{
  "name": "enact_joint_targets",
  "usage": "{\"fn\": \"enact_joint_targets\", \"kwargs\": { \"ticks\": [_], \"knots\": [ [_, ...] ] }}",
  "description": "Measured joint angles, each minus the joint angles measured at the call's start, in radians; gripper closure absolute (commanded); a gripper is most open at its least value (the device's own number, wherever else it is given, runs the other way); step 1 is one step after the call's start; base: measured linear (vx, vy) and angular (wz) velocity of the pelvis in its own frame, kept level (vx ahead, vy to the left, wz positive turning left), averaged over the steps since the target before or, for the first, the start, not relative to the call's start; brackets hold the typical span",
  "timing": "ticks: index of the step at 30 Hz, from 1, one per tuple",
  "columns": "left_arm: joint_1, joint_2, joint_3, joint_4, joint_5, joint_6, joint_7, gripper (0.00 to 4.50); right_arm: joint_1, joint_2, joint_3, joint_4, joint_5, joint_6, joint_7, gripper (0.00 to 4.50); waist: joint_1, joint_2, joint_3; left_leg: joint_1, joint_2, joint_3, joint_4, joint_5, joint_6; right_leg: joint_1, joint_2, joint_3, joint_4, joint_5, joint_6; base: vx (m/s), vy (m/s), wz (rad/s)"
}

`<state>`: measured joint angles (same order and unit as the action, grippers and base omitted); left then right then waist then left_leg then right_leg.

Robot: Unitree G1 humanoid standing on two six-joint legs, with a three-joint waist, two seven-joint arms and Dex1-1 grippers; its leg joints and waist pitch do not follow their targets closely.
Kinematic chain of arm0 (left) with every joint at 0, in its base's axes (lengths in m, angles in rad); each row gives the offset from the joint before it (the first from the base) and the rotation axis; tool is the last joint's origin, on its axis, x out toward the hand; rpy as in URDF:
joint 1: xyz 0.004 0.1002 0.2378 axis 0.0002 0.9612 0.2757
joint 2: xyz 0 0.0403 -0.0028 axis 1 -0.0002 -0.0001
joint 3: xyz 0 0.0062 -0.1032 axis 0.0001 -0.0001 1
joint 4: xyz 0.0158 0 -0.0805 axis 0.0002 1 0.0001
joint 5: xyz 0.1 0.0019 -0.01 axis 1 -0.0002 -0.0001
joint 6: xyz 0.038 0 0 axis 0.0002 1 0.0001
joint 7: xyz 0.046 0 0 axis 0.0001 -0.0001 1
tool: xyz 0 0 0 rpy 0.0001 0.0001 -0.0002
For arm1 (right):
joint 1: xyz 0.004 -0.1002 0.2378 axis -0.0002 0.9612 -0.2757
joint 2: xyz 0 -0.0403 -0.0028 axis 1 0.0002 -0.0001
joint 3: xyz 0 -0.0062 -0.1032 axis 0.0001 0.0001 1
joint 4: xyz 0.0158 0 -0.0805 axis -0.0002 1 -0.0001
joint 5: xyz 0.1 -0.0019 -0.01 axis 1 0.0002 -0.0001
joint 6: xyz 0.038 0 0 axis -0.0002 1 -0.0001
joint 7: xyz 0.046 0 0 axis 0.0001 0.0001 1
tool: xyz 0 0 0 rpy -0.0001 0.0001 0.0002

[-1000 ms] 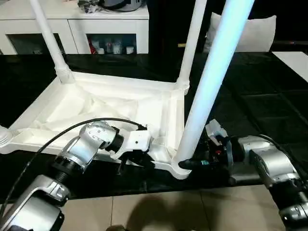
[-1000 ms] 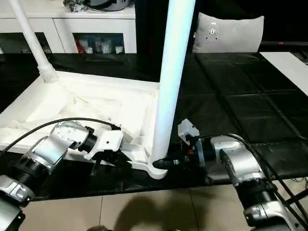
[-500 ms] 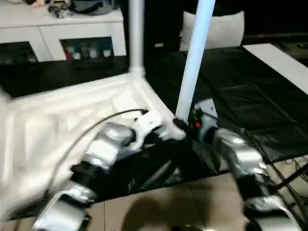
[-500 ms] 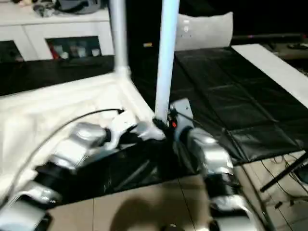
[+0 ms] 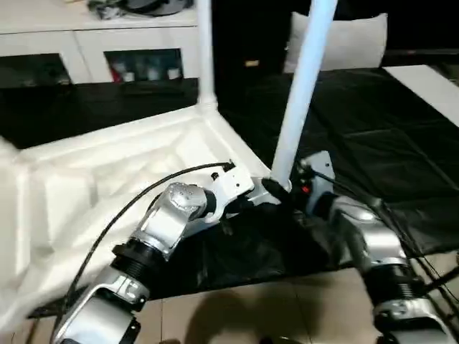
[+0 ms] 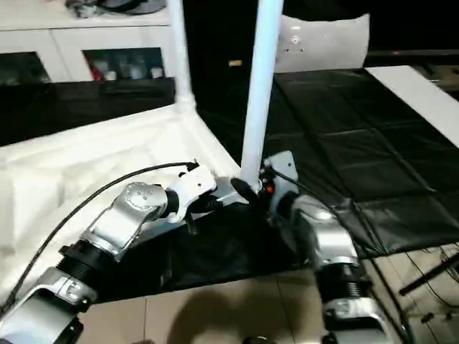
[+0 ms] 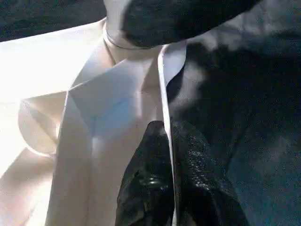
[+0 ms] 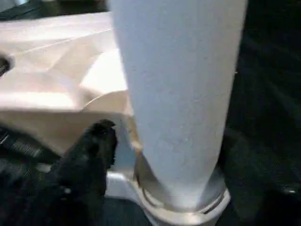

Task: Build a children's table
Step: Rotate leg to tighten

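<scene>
l gripper (image 7: 170, 188) is clamped on the thin rim wall of the tabletop (image 5: 107, 172), one black finger on each side of the edge, just short of the near corner socket (image 8: 178, 207). r gripper (image 5: 276, 190) sits right at the base of the near leg (image 5: 301, 93), against that same socket; can't tell if its fingers are closed on the tube or just pressed to it.

step in hand, as i read it: turning and shifting the whole table on the mat, this leg already in its socket. to do it well: keep the l pinch square on the rim so the top doesn't twist, keep the r grip low on the tube next to the socket, move both grippers together, no hard side load on the tube. tube is long, so a small lean at the base looks likely to swing the far end a lot.

table looks like: white plastic top lying underside up on a black mat (image 5: 373, 122), raised ribs fanning out from the corner nearest the grippers. near leg stands about upright in its socket. beyond the grippers a second leg (image 5: 204, 50) stands upright in the next corner. the rest of the top spreads away to the l arm's side.
</scene>
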<state>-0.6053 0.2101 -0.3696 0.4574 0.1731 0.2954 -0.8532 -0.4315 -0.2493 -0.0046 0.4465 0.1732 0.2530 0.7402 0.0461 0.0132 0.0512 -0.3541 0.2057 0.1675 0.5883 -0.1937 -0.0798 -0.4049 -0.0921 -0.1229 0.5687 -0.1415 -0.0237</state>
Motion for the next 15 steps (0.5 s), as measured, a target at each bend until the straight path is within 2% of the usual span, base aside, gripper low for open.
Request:
{"fn": "enact_joint_targets", "kwargs": {
  "ticks": [2,5,7,9,11,15],
  "knots": [
    [0.000,0.025,-0.007,0.004,-0.002,-0.037,-0.040,4.50,0.012,-0.056,0.004,-0.015,0.023,-0.004,0.095,0.58,0.007,0.001,0.001,0.001,0.000,0.000,0.000,0.000,0.000,0.000,0.000,0.002,0.000,0.000,0.000,0.000,0.000,0.00],
    [-0.002,0.069,-0.021,0.026,-0.005,-0.116,-0.105,4.50,0.011,-0.144,0.010,-0.026,0.029,-0.042,0.210,0.47,0.014,0.001,0.001,0.001,0.000,0.001,0.001,0.000,0.000,0.001,0.000,0.002,0.000,0.000,-0.001,0.000,0.000,0.00],
    [-0.003,0.096,-0.025,0.038,-0.012,-0.161,-0.148,4.50,0.008,-0.180,0.013,-0.034,0.030,-0.067,0.267,0.13,0.014,0.001,0.001,0.003,0.000,0.001,0.001,0.000,0.000,0.001,0.000,0.002,0.001,0.000,-0.001,0.000,0.000,0.00],
    [-0.003,0.114,-0.034,0.044,-0.023,-0.197,-0.193,4.50,0.009,-0.205,0.020,-0.034,0.030,-0.083,0.320,0.13,0.017,0.001,0.001,0.003,0.000,0.001,0.001,0.000,0.000,0.001,0.000,0.002,0.002,0.000,-0.001,0.000,0.000,0.00],
    [-0.004,0.142,-0.048,0.047,-0.038,-0.244,-0.262,4.50,0.009,-0.243,0.060,-0.043,0.029,-0.100,0.399,0.13,0.018,0.001,0.001,0.003,0.000,0.001,0.001,0.000,0.000,0.001,0.000,0.002,0.002,0.000,0.000,0.000,0.000,0.00],
    [-0.017,0.183,-0.072,0.063,-0.052,-0.322,-0.371,4.50,0.009,-0.277,0.095,-0.050,0.040,-0.096,0.530,0.13,0.037,0.001,0.001,0.003,0.000,0.002,0.002,0.000,0.000,0.001,0.000,0.002,0.003,0.000,0.000,0.000,0.000,0.00]
  ]
}}
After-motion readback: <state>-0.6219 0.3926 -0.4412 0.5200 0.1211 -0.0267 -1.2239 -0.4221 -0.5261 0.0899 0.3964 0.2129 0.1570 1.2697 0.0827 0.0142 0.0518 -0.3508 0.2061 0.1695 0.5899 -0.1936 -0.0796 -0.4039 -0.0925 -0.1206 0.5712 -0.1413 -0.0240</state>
